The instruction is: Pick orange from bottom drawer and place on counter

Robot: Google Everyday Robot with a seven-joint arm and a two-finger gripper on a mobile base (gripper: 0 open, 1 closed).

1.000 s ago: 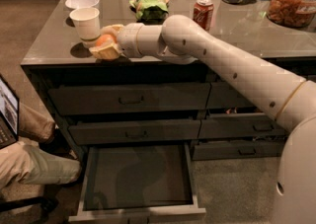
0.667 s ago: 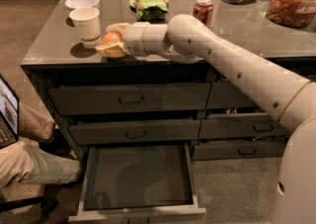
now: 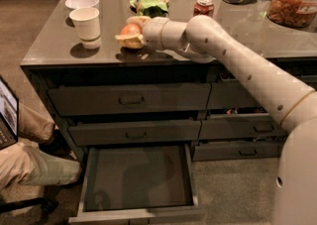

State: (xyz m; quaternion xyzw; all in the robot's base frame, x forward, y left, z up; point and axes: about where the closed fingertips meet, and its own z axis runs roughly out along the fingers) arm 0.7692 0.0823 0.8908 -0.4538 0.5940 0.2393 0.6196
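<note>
Since a second ago your hand (image 3: 130, 36) has slid rightward over the tabletop (image 3: 52, 53), widening its gap to the paper cup (image 3: 86, 27); at the far left edge, a seated person's knee (image 3: 34, 167) and a laptop corner (image 3: 7, 120) show beside the drawers; on the tabletop's left end stands the white paper cup, with a white bowl (image 3: 81, 1) just behind it; right of the cup, your hand's pale fingers (image 3: 129, 44) pinch the orange (image 3: 131, 29) over the front part of the tabletop, a shadow beneath; whether it touches the surface cannot be told; behind it lies a green packet (image 3: 150, 6), then a red can (image 3: 203, 7); at the far right stands a snack jar (image 3: 292, 3); below, the bottom drawer (image 3: 138, 179) is pulled open, showing its flat dark inside.
</note>
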